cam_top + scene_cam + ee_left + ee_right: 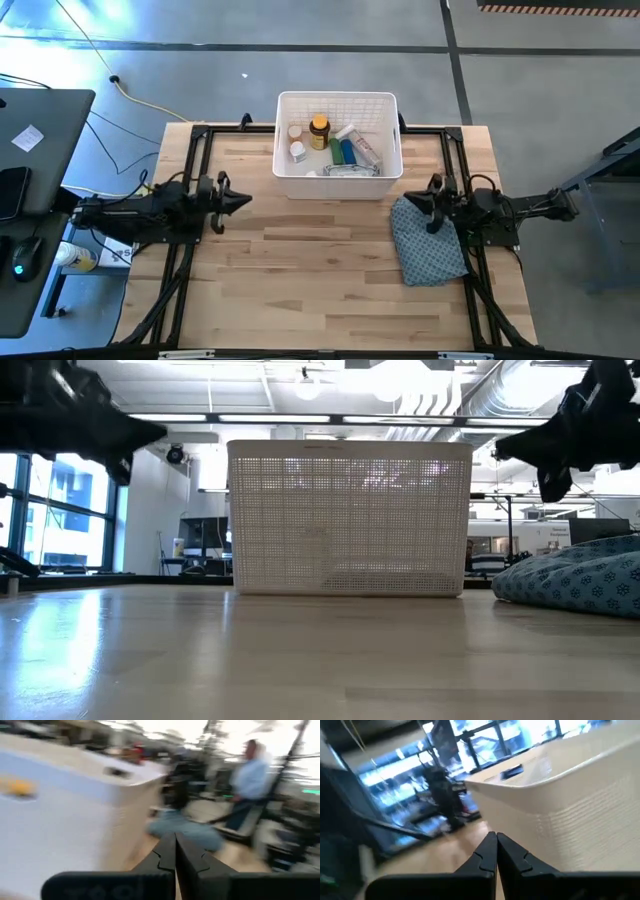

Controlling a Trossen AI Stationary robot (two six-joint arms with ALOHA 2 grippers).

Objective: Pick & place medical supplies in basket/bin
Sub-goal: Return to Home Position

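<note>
The bin (338,186) sits at upper centre of the high view. It holds the supplies: an amber bottle (319,131), white bottles (296,133), a green piece (337,151), a blue piece (347,152), a tube (360,146) and a packet (345,170). The left gripper (246,199) hangs at centre left, below the bin's left corner, fingers together and empty. The right gripper (412,197) hangs at centre right above the upper edge of the cloth (428,250), its fingers likewise pressed together on nothing.
</note>
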